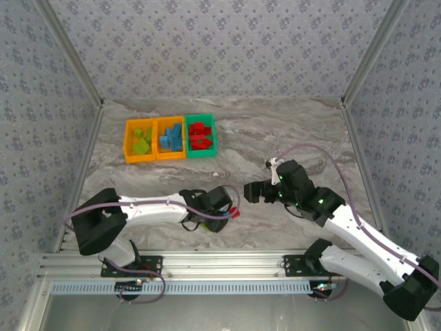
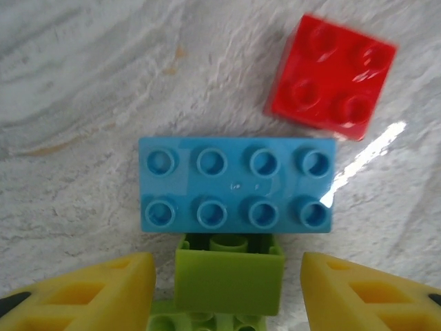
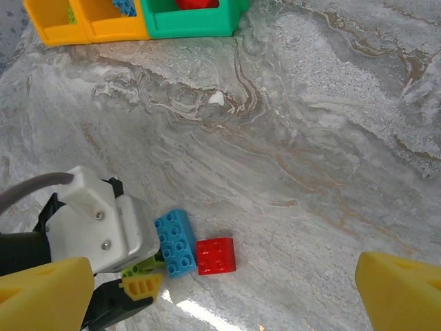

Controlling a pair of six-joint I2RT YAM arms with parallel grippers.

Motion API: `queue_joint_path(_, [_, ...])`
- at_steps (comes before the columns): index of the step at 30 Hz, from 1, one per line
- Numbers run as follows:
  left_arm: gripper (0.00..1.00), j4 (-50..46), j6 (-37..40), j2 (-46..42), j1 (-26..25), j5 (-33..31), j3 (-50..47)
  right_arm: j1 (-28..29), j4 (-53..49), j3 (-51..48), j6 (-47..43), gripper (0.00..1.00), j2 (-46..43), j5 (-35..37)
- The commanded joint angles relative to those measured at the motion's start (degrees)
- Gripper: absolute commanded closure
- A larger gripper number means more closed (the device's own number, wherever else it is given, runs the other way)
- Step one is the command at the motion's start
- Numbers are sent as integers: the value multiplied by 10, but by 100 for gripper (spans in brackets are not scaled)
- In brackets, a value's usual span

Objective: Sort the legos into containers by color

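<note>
Left wrist view: lime green lego (image 2: 229, 276) on the counter (image 2: 69, 69), between the jaws of the left gripper (image 2: 227, 286), apart with gaps both sides, clamped on nothing. Touching blue lego (image 2: 236, 185) beyond; red lego (image 2: 331, 76) near. Likely trouble: closing off-centre, twisting it, shoving blue along, or lifting both if snagged. Right gripper (image 3: 224, 296) jaws wide apart, empty. Containers (image 1: 170, 158) well apart, far left. No brand, label or readable writing.
</note>
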Motion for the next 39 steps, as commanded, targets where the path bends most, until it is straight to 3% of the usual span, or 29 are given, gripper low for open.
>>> queue_joint_path(1, [45, -15, -9, 13, -3, -8, 4, -3, -15, -4, 6, 0, -5, 2])
queue_joint_path(8, [64, 11, -11, 9, -3, -4, -7, -3, -19, -4, 0, 0, -5, -13])
queue_joint_path(12, [72, 26, -6, -17, -3, -7, -16, -3, -5, -12, -27, 0, -3, -99])
queue_joint_path(15, [74, 11, -2, -56, -2, -15, -15, 3, -5, -16, -43, 0, 4, -177])
queue_joint_path(20, [74, -28, -5, -154, 33, -30, -13, 36, -22, -8, -58, 1, 17, -179])
queue_joint_path(23, [74, -46, -2, -215, 98, -59, -12, 51, -13, 0, -53, 1, 9, -133])
queue_joint_path(28, [72, -3, 7, -279, 313, -81, -6, 50, 3, 10, -43, 0, 4, -94])
queue_joint_path(33, [72, 55, -10, -187, 504, -84, 55, 52, -4, 14, -30, 0, -4, -85])
queue_joint_path(36, [72, 80, -29, -97, 552, -105, 110, 58, -6, 4, -19, 1, -21, -74])
queue_joint_path(39, [69, 63, -52, -15, 556, -165, 182, 59, -5, -5, -8, 0, -36, -64])
